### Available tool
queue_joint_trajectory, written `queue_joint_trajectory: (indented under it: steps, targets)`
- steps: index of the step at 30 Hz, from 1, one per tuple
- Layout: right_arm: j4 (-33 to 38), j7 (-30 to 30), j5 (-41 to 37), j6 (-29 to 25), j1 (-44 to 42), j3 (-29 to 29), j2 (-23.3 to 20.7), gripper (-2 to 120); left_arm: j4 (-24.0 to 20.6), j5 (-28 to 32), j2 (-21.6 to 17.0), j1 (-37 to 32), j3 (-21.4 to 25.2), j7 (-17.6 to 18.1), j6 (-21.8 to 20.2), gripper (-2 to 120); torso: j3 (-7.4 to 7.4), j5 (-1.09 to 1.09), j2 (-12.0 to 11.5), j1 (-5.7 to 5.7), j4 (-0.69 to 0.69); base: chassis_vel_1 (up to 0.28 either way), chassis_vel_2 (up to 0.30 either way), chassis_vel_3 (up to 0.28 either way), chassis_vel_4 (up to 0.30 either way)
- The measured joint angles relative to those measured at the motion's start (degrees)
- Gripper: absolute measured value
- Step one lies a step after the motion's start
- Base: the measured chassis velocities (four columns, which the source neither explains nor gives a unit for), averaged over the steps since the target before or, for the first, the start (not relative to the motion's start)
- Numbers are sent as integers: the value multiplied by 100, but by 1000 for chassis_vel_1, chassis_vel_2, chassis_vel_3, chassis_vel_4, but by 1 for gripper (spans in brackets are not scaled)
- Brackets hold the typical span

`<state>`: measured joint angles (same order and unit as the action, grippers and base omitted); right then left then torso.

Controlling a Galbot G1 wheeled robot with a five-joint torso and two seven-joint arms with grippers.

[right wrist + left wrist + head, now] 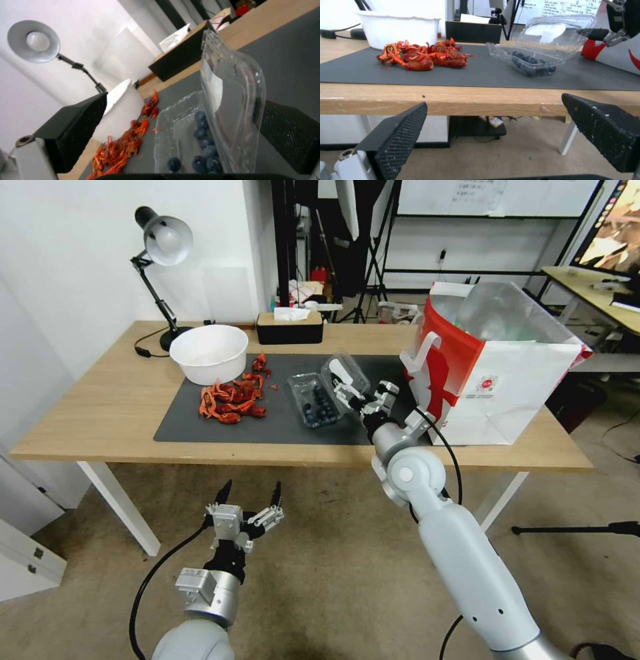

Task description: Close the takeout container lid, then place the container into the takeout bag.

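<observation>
The takeout container point(312, 403) point(533, 66) point(180, 140) is a clear clamshell with blueberries, lying open on the dark mat. Its lid point(347, 372) point(553, 35) point(233, 100), with a white label, stands tilted up on the side nearer the bag. My right gripper point(363, 392) point(183, 102) is open at the lid's raised edge, and the lid stands between its fingers. The red-and-white takeout bag point(507, 373) point(616, 58) stands open at the table's right, close behind that gripper. My left gripper point(250, 500) point(494, 103) is held open in front of the table's front edge, holding nothing.
A white bowl point(209, 353) and a pile of red crayfish point(230, 397) sit left of the container on the mat point(193, 427). A black tissue box point(289, 327) and a desk lamp point(163, 243) stand at the back.
</observation>
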<state>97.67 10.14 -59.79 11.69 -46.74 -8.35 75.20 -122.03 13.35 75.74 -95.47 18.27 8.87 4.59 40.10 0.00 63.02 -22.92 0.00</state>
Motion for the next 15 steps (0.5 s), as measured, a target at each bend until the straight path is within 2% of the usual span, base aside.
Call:
queue_joint_trajectory:
  steps: [15]
  targets:
    - [-163,-757,47,125,126,116,-211,100,26,-5,4,10,4,12,25,100,0,0,0,0,0,0,0,0,0]
